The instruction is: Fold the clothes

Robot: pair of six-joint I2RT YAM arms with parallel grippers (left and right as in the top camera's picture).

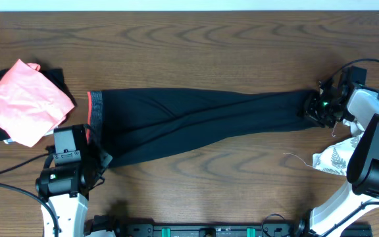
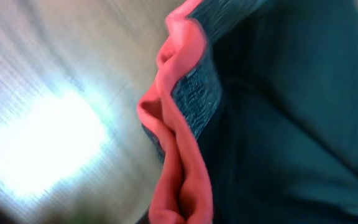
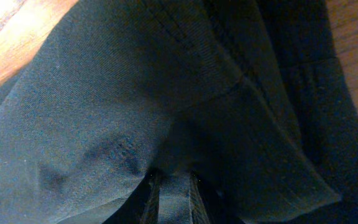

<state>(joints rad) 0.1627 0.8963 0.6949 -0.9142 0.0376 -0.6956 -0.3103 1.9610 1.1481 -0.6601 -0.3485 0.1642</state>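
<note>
The clothes here are long black leggings (image 1: 196, 122), stretched flat from left to right across the table. Their grey waistband (image 1: 95, 112), edged coral-red, lies at the left end. My left gripper (image 1: 99, 157) is shut on the waistband's near corner. In the left wrist view the coral edge (image 2: 179, 155) bunches into the pinch at the bottom, and the fingers themselves are hidden. My right gripper (image 1: 311, 108) is part open at the ankle end. In the right wrist view black fabric (image 3: 135, 93) covers the view and runs down between the two fingers (image 3: 154, 199).
A coral-pink cloth (image 1: 25, 102) lies on a dark garment (image 1: 54, 76) at the far left. A white leaf-print cloth (image 1: 334, 158) sits at the right beside the right arm (image 1: 374, 158). Bare wooden table (image 1: 196, 46) shows behind the leggings.
</note>
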